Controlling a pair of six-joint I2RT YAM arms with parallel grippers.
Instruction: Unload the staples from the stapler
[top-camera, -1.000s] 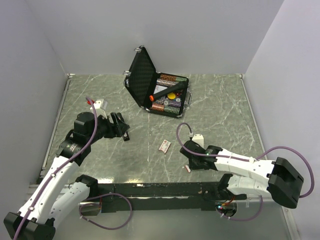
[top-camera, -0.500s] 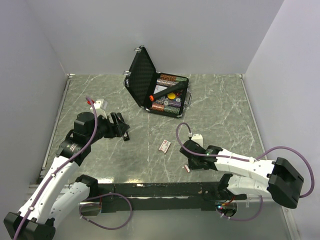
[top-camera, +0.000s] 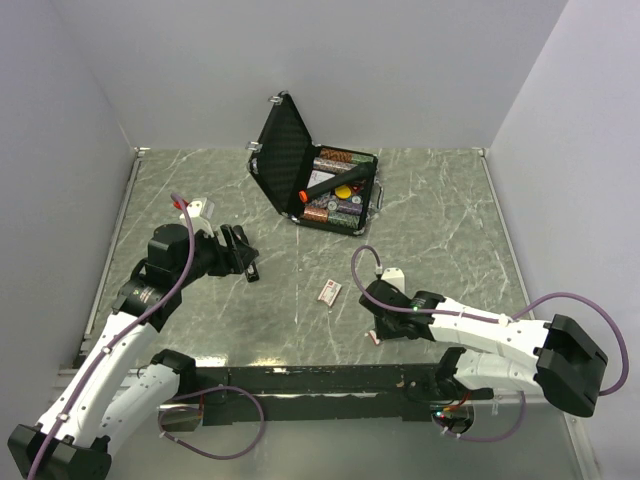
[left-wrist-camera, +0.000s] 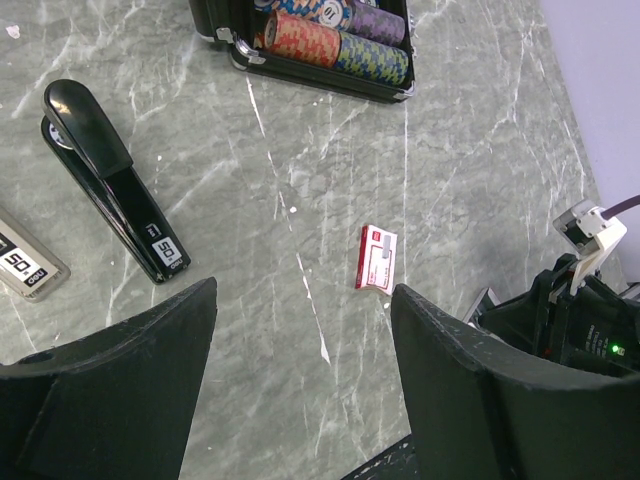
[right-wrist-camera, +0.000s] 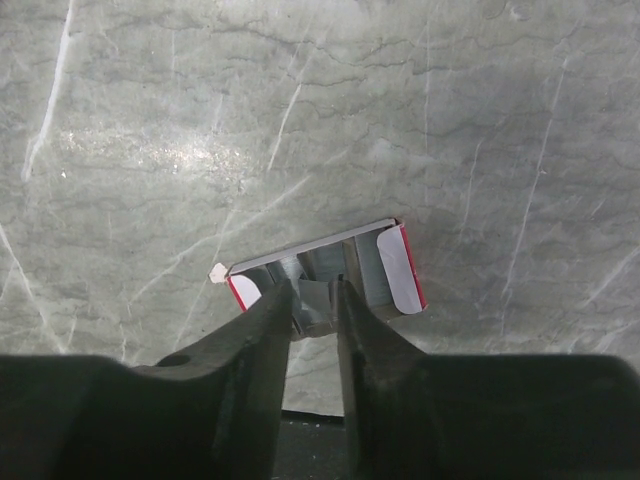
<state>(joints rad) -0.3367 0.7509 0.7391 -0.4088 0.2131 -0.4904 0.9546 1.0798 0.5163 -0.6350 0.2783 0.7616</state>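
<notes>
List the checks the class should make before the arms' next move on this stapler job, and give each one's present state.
1. Left gripper open, nothing between its fingers: ok.
2. Stapler lying flat on the table, touched by neither arm: ok.
3. Stapler opened for unloading: not ok, it is closed.
4. Right gripper clear of the open red box: not ok, its fingertips are at the box's near edge.
5. Right gripper holding anything: cannot tell.
6. Second red box apart from the stapler: ok.

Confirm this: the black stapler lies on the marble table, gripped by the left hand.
Not quite. The black stapler lies on the marble table, but the left hand is open and apart from it; the left wrist view shows this.
</notes>
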